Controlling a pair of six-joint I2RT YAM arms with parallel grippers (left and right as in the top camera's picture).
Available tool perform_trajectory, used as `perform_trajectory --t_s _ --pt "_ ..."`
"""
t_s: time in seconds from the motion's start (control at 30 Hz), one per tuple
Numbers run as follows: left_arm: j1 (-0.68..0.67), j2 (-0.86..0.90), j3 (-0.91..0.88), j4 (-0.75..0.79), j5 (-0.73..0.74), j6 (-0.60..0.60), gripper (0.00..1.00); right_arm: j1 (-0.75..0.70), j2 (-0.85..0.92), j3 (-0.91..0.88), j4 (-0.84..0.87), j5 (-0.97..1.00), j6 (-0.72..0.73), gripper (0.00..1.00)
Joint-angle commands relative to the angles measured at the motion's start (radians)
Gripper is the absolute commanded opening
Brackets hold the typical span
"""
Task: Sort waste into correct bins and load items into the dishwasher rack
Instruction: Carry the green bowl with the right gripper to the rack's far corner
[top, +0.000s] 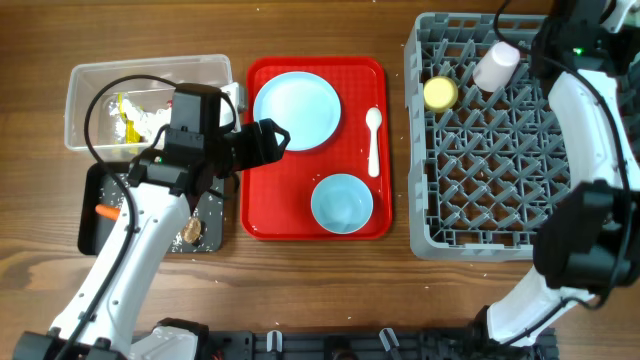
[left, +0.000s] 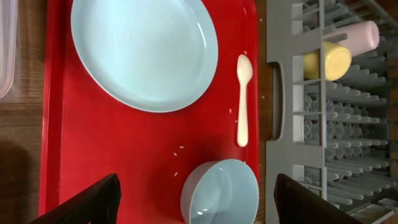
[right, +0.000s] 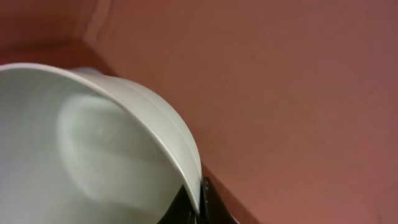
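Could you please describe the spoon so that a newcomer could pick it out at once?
Find the red tray in the middle of the table. Near its right edge, between the plate and the rack, lies the spoon. It is the only white, slender thing there; the plate and bowl beside it are round and light blue.

Robotics lab bench, staged as dish-clearing station; left arm (top: 128, 242) and right arm (top: 587, 120) based at edge of wood-grain table (top: 320, 295); dishwasher rack (top: 470, 205), red tray (top: 290, 195), clear tub (top: 78, 85), black tub (top: 92, 232) set directly on tabletop.
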Motion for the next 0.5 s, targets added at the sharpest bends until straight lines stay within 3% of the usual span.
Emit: perform_trajectory --t_s 0.0,0.47 --pt "0.006 0.029 0.019 0.003 -0.006 0.019 0.79 0.005 0.056 -0.003 0.037 0.034 -0.102 0.04" --pt "0.006 0.038 0.019 0.01 -0.006 0.019 0.78 0.007 0.199 -0.01 0.038 -0.013 -0.128 0.04"
